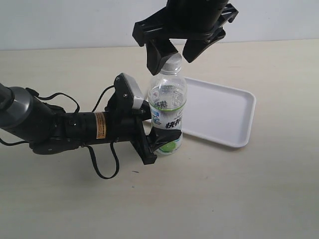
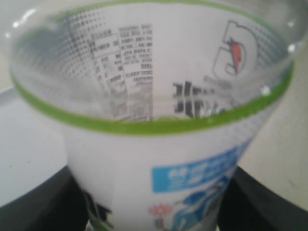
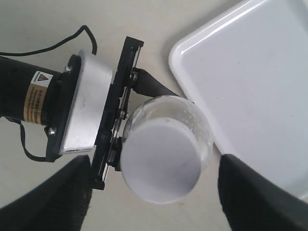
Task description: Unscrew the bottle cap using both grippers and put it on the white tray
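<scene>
Left claw [image 1: 163, 137] clamped on bottle [image 1: 168, 97] low down; right claw [image 1: 174, 59] spread wide, straddling bottle cap [image 3: 161, 166], white tray [image 1: 224, 112] beside

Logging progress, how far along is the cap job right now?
Done: the left gripper clamps the bottle upright beside the white tray. In hand: the right gripper hangs open around the bottle cap, still on the bottle. Left: grip, unscrew, set it on the tray.

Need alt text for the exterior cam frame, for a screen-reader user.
The left gripper clamps the lower body of an upright clear bottle on a beige table, while the right gripper hangs above with open jaws either side of the white bottle cap on its neck. A white tray lies beside the bottle, to its right in this view.
</scene>
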